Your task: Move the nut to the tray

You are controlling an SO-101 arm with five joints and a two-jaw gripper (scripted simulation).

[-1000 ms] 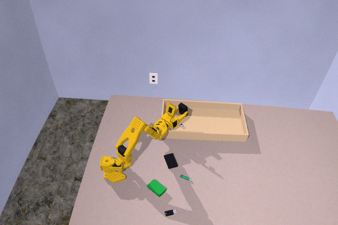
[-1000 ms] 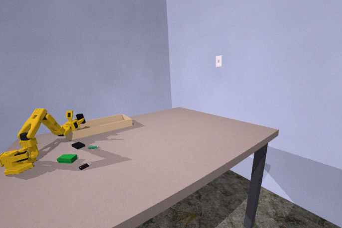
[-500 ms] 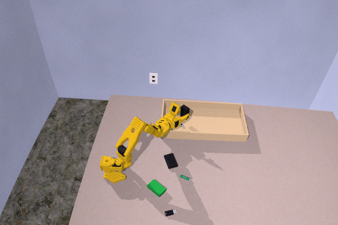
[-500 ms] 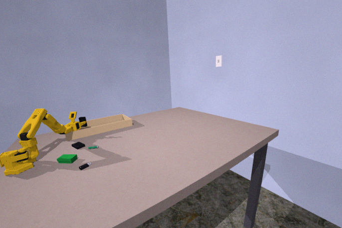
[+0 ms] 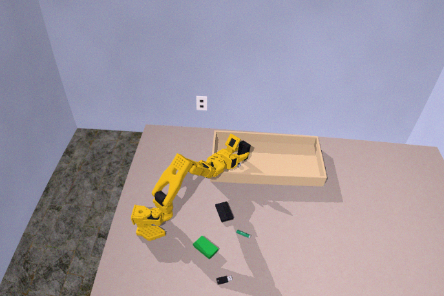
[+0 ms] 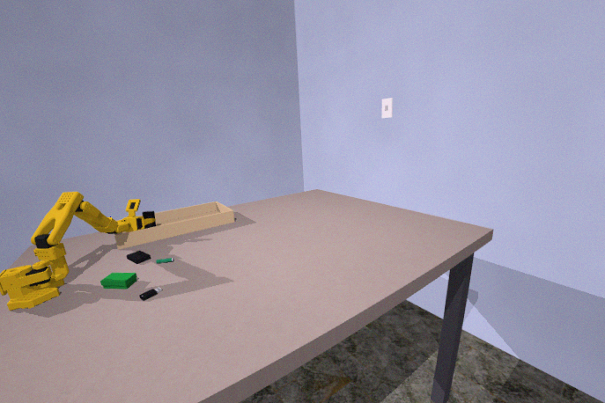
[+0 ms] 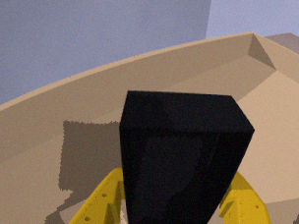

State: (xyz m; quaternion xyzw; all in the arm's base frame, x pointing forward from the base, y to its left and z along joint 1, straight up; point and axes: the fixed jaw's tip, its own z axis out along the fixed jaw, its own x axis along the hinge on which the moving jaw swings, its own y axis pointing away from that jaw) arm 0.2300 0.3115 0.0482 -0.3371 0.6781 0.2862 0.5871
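Note:
My gripper (image 5: 241,153) is shut on the black box base (image 5: 243,147), which it holds tilted over the left end of the wooden tray (image 5: 271,158). In the wrist view the base (image 7: 184,159) sits between my two yellow fingers, with the tray floor behind it. A small pale thing that looks like the nut (image 5: 240,164) lies on the tray floor just below the gripper, partly hidden by it. The black lid (image 5: 223,211) lies flat on the table in front of the tray. From the side view the gripper (image 6: 148,219) is at the tray's near end (image 6: 179,222).
A closed green box (image 5: 205,246) lies near the arm's base. A small green cylinder (image 5: 243,233) lies right of the lid. A black USB stick (image 5: 224,279) lies near the table's front. The tray walls surround the gripper on the left and back.

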